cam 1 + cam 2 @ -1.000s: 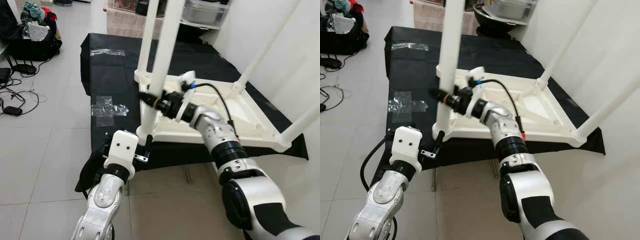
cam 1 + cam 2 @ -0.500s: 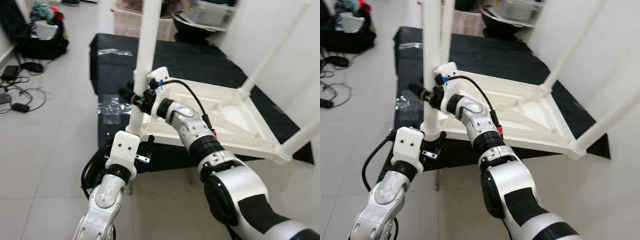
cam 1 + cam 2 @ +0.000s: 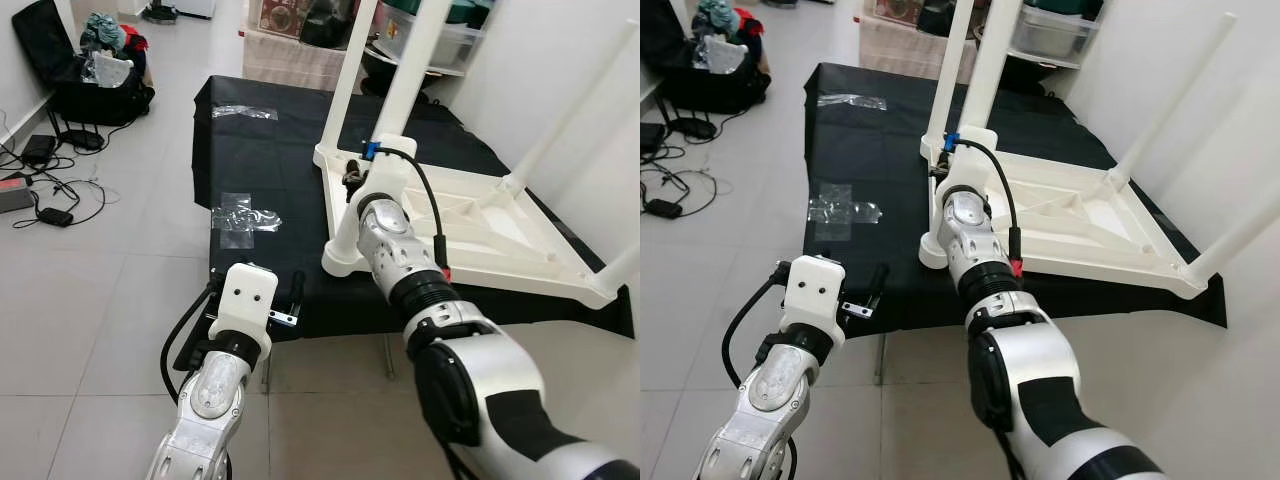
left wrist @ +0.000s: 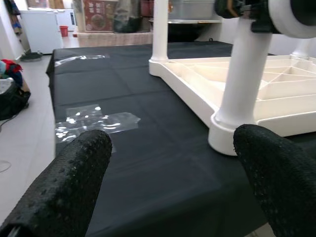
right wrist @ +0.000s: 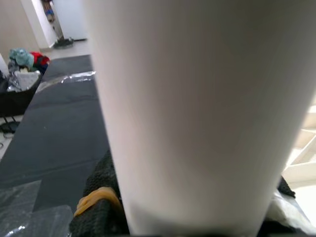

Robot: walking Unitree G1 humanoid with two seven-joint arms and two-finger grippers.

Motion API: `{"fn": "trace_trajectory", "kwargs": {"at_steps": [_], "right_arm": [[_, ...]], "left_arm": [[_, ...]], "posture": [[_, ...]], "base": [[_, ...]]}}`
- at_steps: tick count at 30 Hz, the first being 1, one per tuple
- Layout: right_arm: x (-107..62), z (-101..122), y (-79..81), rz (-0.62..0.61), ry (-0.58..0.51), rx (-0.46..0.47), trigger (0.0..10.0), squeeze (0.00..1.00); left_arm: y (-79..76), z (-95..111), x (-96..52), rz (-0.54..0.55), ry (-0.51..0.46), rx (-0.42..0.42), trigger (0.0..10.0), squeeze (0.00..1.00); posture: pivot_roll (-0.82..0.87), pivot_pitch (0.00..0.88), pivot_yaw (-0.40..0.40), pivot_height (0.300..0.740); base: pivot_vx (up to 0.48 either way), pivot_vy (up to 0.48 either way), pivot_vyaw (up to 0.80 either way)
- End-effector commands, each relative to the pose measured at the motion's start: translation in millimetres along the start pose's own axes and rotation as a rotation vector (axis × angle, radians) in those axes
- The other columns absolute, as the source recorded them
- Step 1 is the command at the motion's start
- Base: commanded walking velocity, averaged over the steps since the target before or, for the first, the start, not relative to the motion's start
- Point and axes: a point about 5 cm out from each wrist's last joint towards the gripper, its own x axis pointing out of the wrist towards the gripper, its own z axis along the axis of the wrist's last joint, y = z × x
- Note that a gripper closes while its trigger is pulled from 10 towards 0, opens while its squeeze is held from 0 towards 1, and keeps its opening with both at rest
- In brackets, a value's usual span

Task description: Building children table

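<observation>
A white children's table [image 3: 500, 230] lies upside down on a black cloth [image 3: 270, 170], with its legs pointing up. My right gripper [image 3: 352, 186] is shut on the near corner leg [image 3: 398, 105], a little above the socket where the leg meets the table's frame. In the right wrist view this leg [image 5: 197, 108] is very close, with a black finger [image 5: 101, 197] pressed against its side. My left gripper [image 4: 173, 173] hovers open and empty over the cloth's front edge, just short of that leg's base [image 4: 232, 133].
Patches of clear tape [image 3: 245, 212] are stuck on the cloth. A black bag with clothes [image 3: 95, 70] and cables [image 3: 40, 180] lie on the tiled floor at the back left. Storage bins [image 3: 440, 40] stand behind the table, and a white wall rises on the right.
The head camera has swung about. My right wrist has turned around the near leg while keeping hold of it. The left gripper has stayed open at the cloth's front edge.
</observation>
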Motion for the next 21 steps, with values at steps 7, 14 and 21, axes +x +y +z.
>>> {"fn": "trace_trajectory", "kwargs": {"at_steps": [7, 14, 21], "right_arm": [[-5.2, -1, 9.6, 0.131, -0.072, 0.017, 10.0, 1.00], [-7.6, -7, 13.8, 0.416, -0.042, -0.090, 10.0, 0.00], [-12.9, -13, 8.3, 0.825, 0.091, -0.189, 10.0, 0.00]], "left_arm": [[-4.2, -2, 1.1, -0.013, -0.001, 0.003, 10.0, 0.00], [-3.0, -2, 1.5, -0.014, -0.003, 0.006, 10.0, 0.00], [-3.1, -1, 1.9, -0.018, -0.006, 0.005, 10.0, 0.00]], "posture": [[0.12, 0.071, -0.223, 0.740], [0.11, 0.067, -0.220, 0.740], [0.11, 0.072, -0.223, 0.740]], "base": [[0.000, 0.000, 0.00], [0.000, 0.000, 0.00], [0.000, 0.000, 0.00]]}}
